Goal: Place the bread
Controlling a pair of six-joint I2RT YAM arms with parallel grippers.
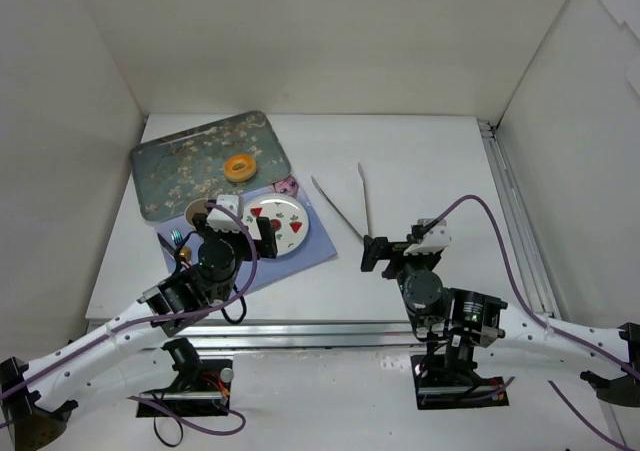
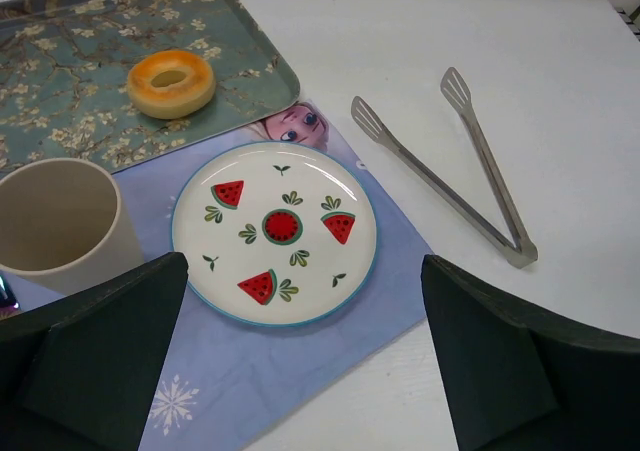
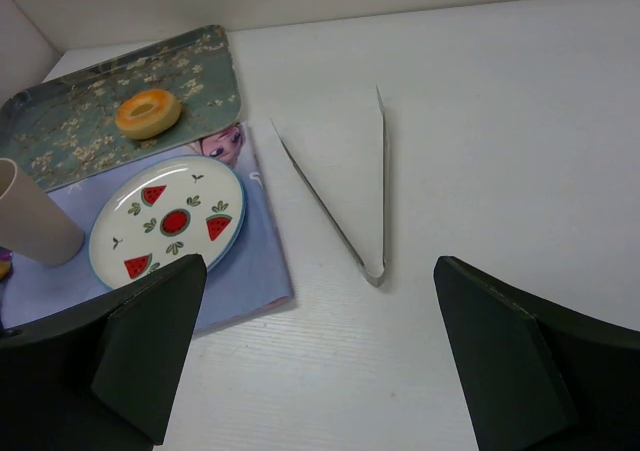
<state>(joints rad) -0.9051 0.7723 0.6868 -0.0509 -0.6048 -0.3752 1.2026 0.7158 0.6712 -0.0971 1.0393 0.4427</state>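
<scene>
The bread [image 1: 240, 167] is a small orange-yellow ring lying on a floral tray [image 1: 165, 166] at the back left. It also shows in the left wrist view [image 2: 171, 82] and the right wrist view [image 3: 148, 112]. A white plate with watermelon marks [image 1: 290, 211] lies on a lilac placemat [image 1: 300, 246], empty. My left gripper [image 1: 245, 226] is open and empty, just near of the plate [image 2: 355, 256]. My right gripper [image 1: 400, 246] is open and empty, near the hinge end of metal tongs [image 1: 340, 211].
A beige cup [image 2: 55, 221] stands on the placemat's left part, next to the tray [image 2: 60, 31]. The tongs [image 3: 384, 181] lie flat right of the placemat [image 3: 250, 271]. White walls enclose the table on three sides.
</scene>
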